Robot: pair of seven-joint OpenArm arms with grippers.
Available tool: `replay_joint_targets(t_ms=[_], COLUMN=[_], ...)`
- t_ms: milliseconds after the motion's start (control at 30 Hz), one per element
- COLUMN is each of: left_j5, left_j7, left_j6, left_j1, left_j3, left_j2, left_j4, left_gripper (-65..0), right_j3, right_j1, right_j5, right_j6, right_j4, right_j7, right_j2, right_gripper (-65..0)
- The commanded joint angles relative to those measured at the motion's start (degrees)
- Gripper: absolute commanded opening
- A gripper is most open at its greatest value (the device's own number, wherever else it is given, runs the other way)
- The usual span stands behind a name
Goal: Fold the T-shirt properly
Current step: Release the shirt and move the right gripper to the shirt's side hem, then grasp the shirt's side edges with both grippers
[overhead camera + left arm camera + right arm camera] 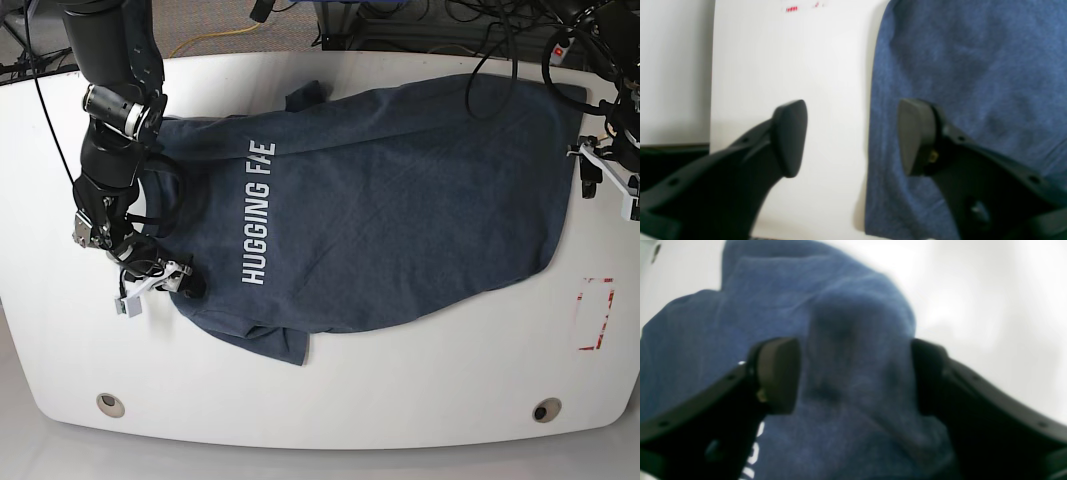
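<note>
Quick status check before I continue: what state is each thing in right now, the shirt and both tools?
T-shirt: spread across the table, lettering up, wrinkled, not yet folded; the sleeve nearest the camera is tucked partly under.
Left tool: open, straddling the shirt's edge, nothing gripped.
Right tool: jaws apart around a raised bunch of shirt fabric; they do not pinch it yet.
Table: white, carrying the shirt.

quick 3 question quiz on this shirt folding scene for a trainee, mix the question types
1. True or false: the T-shirt is already folded in half.
2. In the left wrist view, the left gripper straddles: A) the shirt's edge B) the lettering C) a sleeve cuff
3. Fill in: beside the shirt's hem, the table carries a ____ rectangle outline.

Key
1. False; it lies spread out, with wrinkles.
2. A; one finger is over bare table, the other over cloth.
3. Red.
</note>
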Motion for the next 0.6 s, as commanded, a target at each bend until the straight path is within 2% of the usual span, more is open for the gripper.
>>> replay_joint_targets(t_ms=[0, 67, 167, 200, 433, 567], left_j5=[-0.79, -0.79, -0.88, -0.88, -0.88, -0.79], left_j7=[-1.74, -1.74, -1.74, -1.74, -2.18, -5.25], left_j6=[0.78, 3.77, 8.43, 9.40, 10.19, 10.28], left_j1=[-2.75, -4.25, -8.03, -9.35, -19.28, -25.00], left_j3=[-0.14, 0.12, 2.50, 3.38, 5.40, 6.72], left_j2=[-1.05, -1.05, -1.05, -1.14, -1.23, -1.58], left_j4=[0.55, -1.12, -4.46, -5.87, -20.11, -30.75], left_gripper=[-17.9, -12.9, -9.6, -8.9, -8.5, -8.5], right_j3=[0.01, 0.01, -0.08, -0.08, -0.08, -0.08], right_j1=[1.16, 1.16, 1.16, 1.16, 1.16, 1.16], right_j5=[0.08, 0.17, 0.08, 0.08, 0.08, 0.08], right_j6=[-0.12, -0.12, -0.12, -0.12, -0.12, -0.12], right_j4=[0.71, 0.71, 0.80, 0.80, 0.80, 0.80], right_j7=[-0.48, -0.48, -0.48, -0.48, -0.48, -0.48], right_j2=[0.93, 0.85, 0.85, 0.93, 1.11, 1.20], right_gripper=[-32.8, -46.8, -62.9, -65.0, -64.4, -64.4])
